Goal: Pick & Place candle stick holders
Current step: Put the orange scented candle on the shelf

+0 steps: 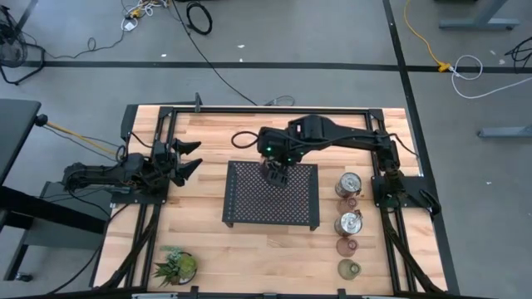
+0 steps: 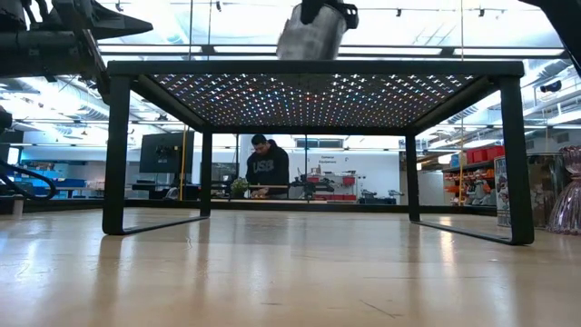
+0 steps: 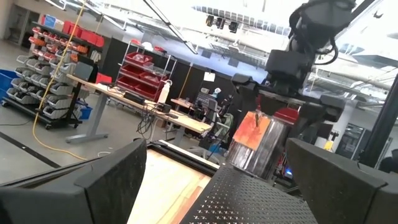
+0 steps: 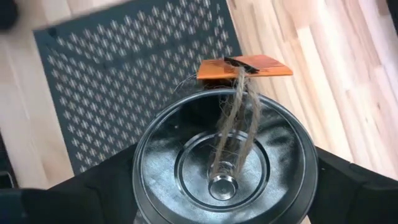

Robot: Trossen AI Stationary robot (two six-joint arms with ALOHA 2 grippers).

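High view: my right gripper (image 1: 275,172) hangs over the black mesh tray (image 1: 249,203)'s rear edge; my left gripper (image 1: 184,158), fingers spread, waits at the table's left.

Right wrist view: my fingers pinch a silver candle holder (image 4: 225,163) above the tray, its orange tag (image 4: 244,66) on twine.

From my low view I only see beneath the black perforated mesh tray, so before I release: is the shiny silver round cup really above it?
Observer: Yes. From above, the right gripper holds the shiny silver round cup over the black perforated mesh tray, near the middle of its far edge.
Operator: Is the other arm close?
Observer: No. The left gripper is open, beyond the tray's left side, over bare wood.
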